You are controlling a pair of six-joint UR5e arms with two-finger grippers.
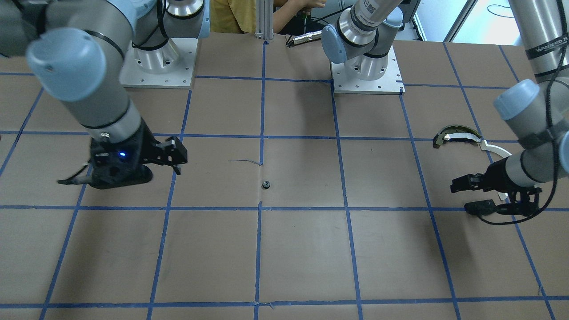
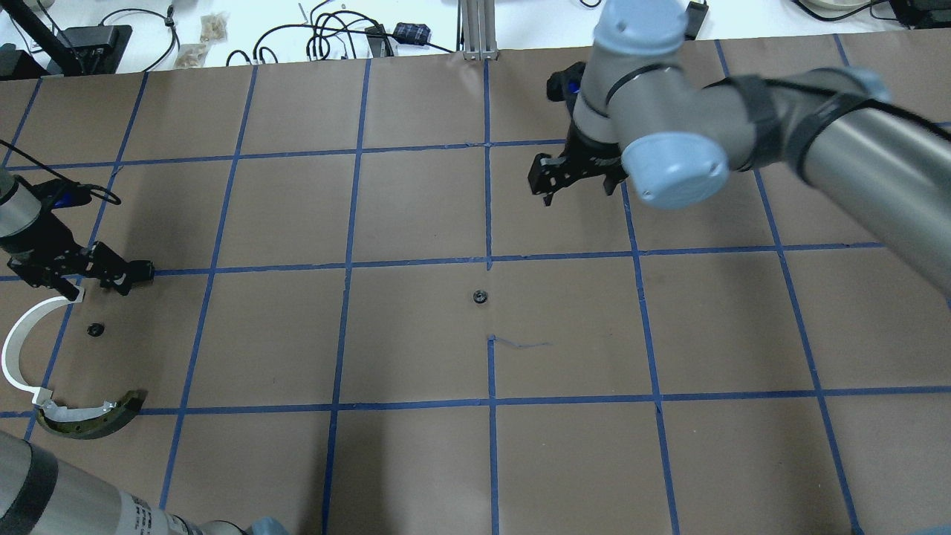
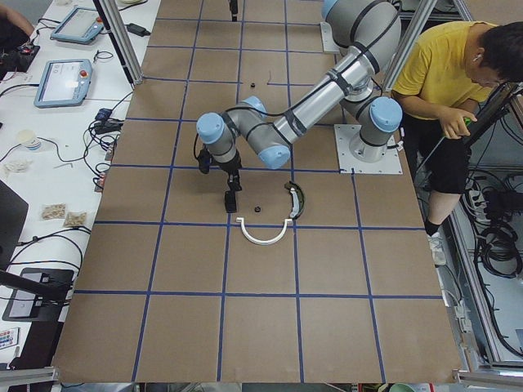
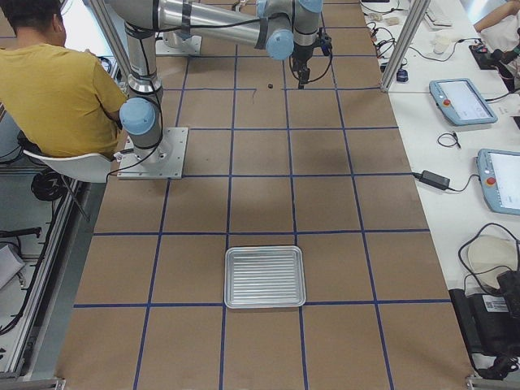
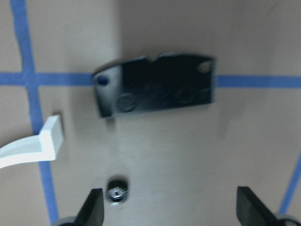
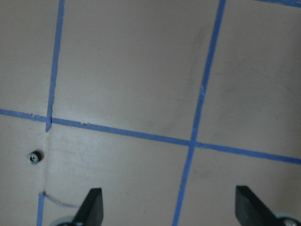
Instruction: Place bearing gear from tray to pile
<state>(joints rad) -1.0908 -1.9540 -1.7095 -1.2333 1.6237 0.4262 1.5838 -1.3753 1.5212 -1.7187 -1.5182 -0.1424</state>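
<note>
**A:** What do you have at the left end?

**B:** You've got the left gripper (image 5: 170, 209) above the pile, fingers spread wide, nothing held. Under it are the white strip (image 5: 51, 136), the black block (image 5: 155, 84) on a tape line, and the dark-and-tan piece (image 2: 95, 420). A bearing gear (image 5: 116, 190) lies inside the strip's curve, touching neither strip nor block.

**A:** And to the right?

**B:** You'll see a second bearing gear (image 2: 480, 297) alone near the table's middle. The right gripper (image 6: 169, 203) hangs beyond it, wide open and empty. The tray (image 4: 265, 276) lies at the far right end.
</note>
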